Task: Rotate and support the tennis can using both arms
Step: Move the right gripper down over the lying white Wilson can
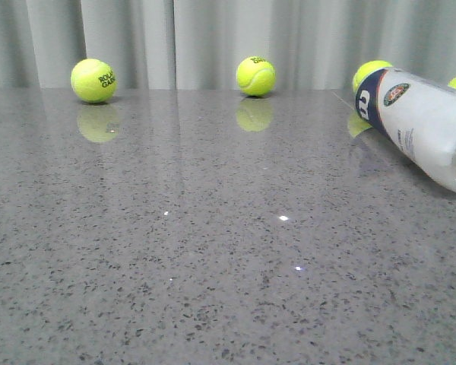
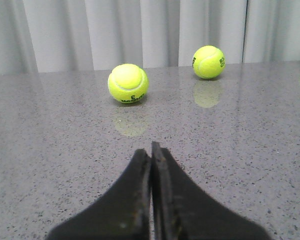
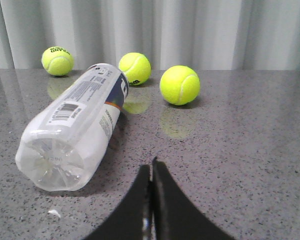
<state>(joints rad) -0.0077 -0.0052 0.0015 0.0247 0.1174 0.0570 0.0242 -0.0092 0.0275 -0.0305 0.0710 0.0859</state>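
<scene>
The can [image 1: 422, 122], a clear plastic cylinder with a white label, lies on its side at the right edge of the speckled, glossy grey desk [image 1: 213, 266]. Fuzzy balls [image 1: 93, 80] sit along the far edge. Both hands, left [image 2: 151, 150] and right [image 3: 151, 167], are pressed closed, holding nothing.

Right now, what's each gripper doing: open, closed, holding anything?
Left gripper: closed, holding nothing.
Right gripper: closed, holding nothing; the tennis can lies untouched on its side.
</scene>
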